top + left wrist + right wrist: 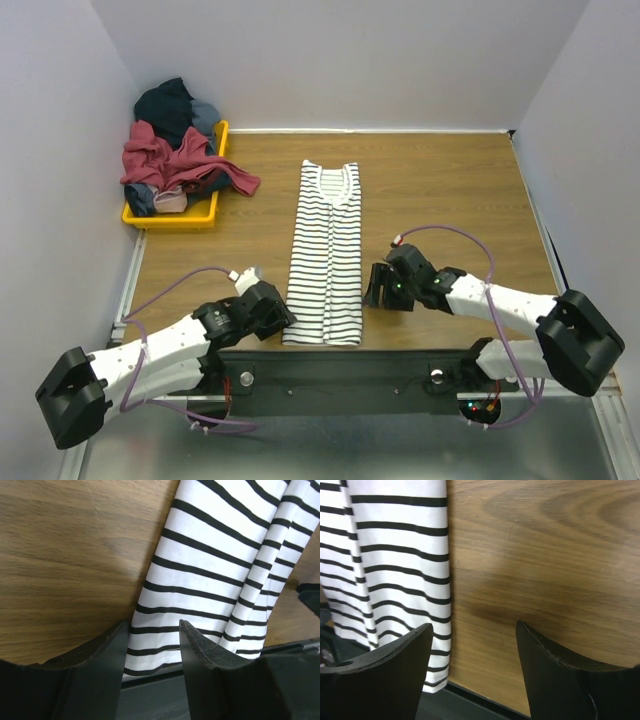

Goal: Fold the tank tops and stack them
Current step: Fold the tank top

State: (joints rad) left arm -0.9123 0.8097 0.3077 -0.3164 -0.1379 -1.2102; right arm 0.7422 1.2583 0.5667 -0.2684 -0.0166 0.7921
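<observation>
A white tank top with thin dark stripes (327, 250) lies folded into a long narrow strip down the middle of the wooden table (450, 190). My left gripper (283, 318) is open at its near left corner; in the left wrist view (152, 630) the hem (150, 652) shows between the two fingers. My right gripper (372, 288) is open and empty just right of the strip's lower part. In the right wrist view (475, 630) the striped edge (400, 580) lies by the left finger, over bare wood. More tops (175, 150) lie heaped in the tray.
A yellow tray (170, 217) at the back left holds a heap of dark blue, maroon and grey clothes, one piece spilling onto the table (240, 183). A black rail (340, 365) runs along the table's near edge. White walls close in three sides.
</observation>
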